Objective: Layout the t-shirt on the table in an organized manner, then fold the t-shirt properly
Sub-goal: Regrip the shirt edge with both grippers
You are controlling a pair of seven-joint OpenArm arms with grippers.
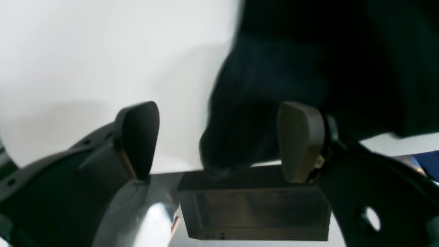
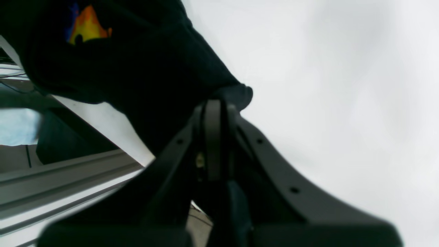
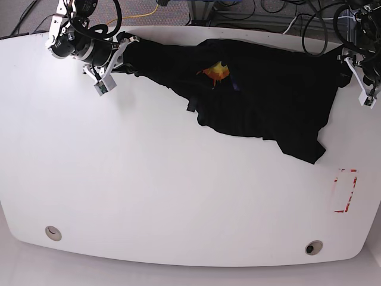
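The black t-shirt (image 3: 262, 89) lies stretched and rumpled across the far part of the white table (image 3: 149, 179), its orange-yellow print (image 3: 217, 72) facing up. At the far left my right gripper (image 3: 125, 43) is shut on an edge of the t-shirt (image 2: 154, 68); in the right wrist view the jaws (image 2: 214, 103) pinch the cloth. My left gripper (image 3: 346, 64) is at the t-shirt's far right end. In the left wrist view it (image 1: 219, 140) stands open, and a fold of the black t-shirt (image 1: 274, 68) reaches into the gap beside one finger (image 1: 301, 140).
A red tape rectangle (image 3: 345, 190) marks the table near its right edge. Two round grommet holes (image 3: 53, 232) (image 3: 312, 247) sit near the front edge. Cables (image 3: 268, 9) and metal framing lie beyond the table's far edge.
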